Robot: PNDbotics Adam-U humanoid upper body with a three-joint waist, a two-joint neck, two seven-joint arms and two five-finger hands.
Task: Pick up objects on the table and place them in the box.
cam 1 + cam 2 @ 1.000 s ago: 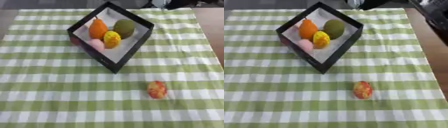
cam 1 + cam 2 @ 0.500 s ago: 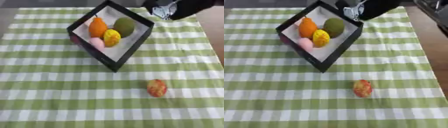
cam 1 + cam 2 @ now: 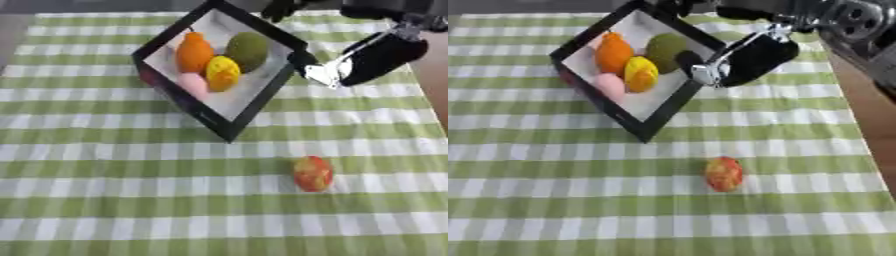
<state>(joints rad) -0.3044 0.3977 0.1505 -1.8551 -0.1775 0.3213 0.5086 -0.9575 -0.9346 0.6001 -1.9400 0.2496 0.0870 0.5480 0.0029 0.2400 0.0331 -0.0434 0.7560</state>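
A black box (image 3: pixel 203 116) with a white inside sits tilted at the upper middle of the green checked cloth. It holds an orange fruit (image 3: pixel 194 52), a green one (image 3: pixel 248 49), a yellow one (image 3: pixel 222 73) and a pink one (image 3: pixel 193 85). A red and yellow fruit (image 3: pixel 312 173) lies alone on the cloth, nearer than the box and to its right. My right hand (image 3: pixel 372 60) comes in from the upper right, black with a silver part, and hangs over the box's right edge, well beyond the lone fruit. It is blurred.
The cloth-covered table (image 3: pixel 105 200) stretches wide to the left and front. A brown strip (image 3: pixel 868 120) runs along the right edge. My right arm (image 3: pixel 842 20) crosses the upper right corner.
My right arm has come in from the upper right and its hand has dropped down and left to the box's right edge. The fruits and box have stayed put.
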